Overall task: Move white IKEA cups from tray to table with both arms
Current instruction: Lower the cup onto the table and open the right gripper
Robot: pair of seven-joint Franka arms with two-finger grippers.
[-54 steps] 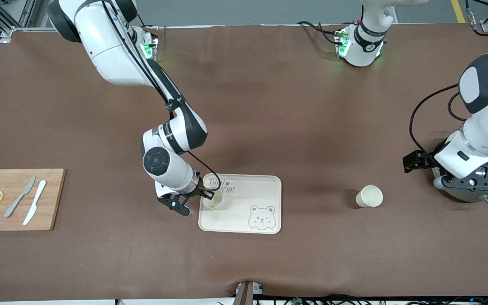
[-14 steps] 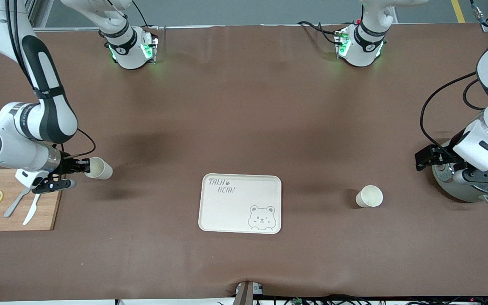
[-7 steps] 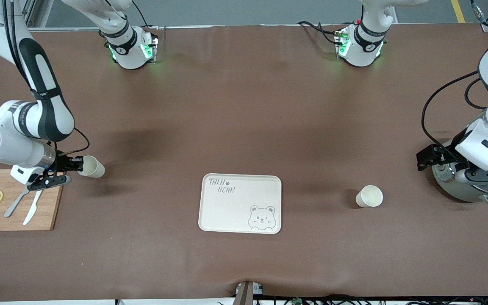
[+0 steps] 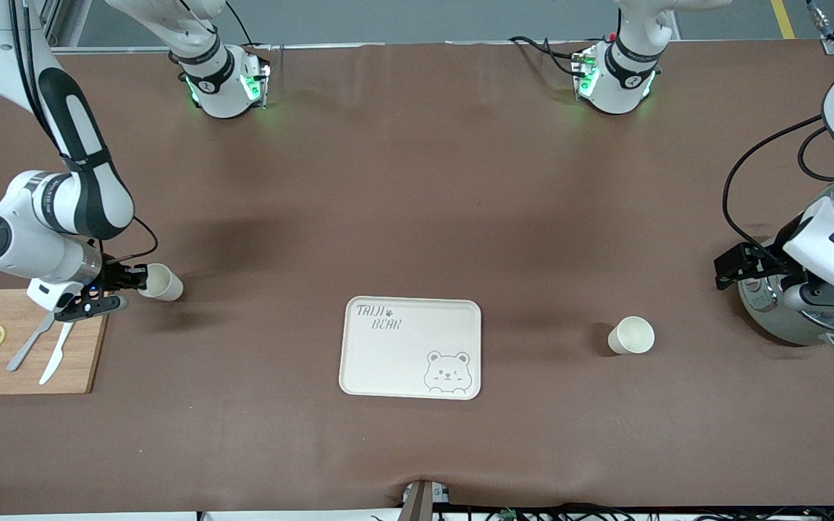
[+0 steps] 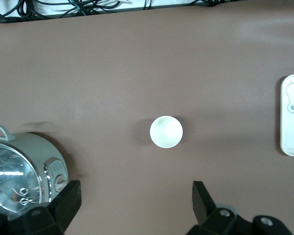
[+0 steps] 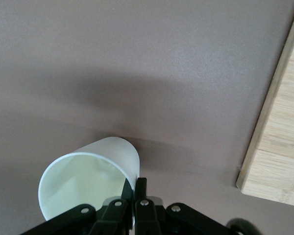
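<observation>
Cup 1 [image 4: 161,282] upright, mouth [image 6: 81,183] up, long axis about vertical, at right arm's end of table [image 4: 417,217], just beside cutting board [image 4: 22,340]. Right pincer [image 4: 135,281] clenched on cup 1 rim, 1 finger inside, 1 outside. Cup 2 [image 4: 631,336] upright on table, mouth up, nothing inside, between tray [image 4: 411,347] and pot [image 4: 797,315]. Left pincer [image 5: 134,200] spread wide, grasping nothing, over pot.

Even overhead light, soft shadows, sharp.

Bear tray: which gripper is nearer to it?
Right, marginally. The right gripper, shut on a cup, is beside the cutting board; the left gripper hovers by the pot, from the tray.
</observation>
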